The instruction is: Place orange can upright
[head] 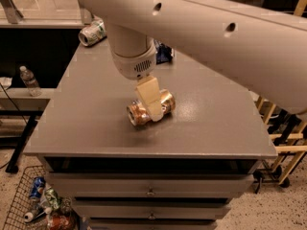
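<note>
Plainly, cream tool (152, 110) overlaps dented, shiny orange can (167, 103) lying sideways; grip unclear.

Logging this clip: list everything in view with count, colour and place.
Shiny orange-copper soda can: one, orange, on its side mid-table.
Pale green-and-white can: one, on its side, table's far-left corner.
Dark snack bag: one, black, far side, partly behind arm.
Grey drawer table: one, grey, centre.
Clear plastic water bottle: one, ledge at left.
Wire basket of cans and bottles: one, floor, lower left.
White robot arm: one, overhead from right.
Gripper: one, beige, down over the orange can.
</note>
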`<state>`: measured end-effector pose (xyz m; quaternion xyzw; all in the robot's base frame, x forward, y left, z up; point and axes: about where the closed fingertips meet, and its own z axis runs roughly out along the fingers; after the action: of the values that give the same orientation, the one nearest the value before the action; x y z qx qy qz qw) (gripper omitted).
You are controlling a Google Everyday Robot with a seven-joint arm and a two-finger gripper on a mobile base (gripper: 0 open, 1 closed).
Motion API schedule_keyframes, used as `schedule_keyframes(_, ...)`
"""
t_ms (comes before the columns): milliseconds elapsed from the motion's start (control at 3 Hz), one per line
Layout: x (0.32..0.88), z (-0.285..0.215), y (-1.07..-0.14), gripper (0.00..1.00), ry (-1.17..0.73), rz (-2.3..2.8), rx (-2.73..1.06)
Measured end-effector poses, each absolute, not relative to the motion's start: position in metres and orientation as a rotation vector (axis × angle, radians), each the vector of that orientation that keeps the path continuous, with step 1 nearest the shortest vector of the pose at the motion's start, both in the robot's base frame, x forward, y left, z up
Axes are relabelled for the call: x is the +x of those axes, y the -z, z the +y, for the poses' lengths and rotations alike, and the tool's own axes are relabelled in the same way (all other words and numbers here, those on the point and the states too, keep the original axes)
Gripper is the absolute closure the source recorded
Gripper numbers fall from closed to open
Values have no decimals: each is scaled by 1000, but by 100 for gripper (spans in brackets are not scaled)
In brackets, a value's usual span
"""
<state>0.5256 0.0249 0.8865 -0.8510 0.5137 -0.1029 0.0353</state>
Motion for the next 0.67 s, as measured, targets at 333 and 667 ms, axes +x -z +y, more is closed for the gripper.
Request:
schedule_keyframes(333, 528, 29, -867, 0, 280, 1600, -2638)
schedule_keyframes(667, 527, 26, -851, 0, 247, 1637, -2648)
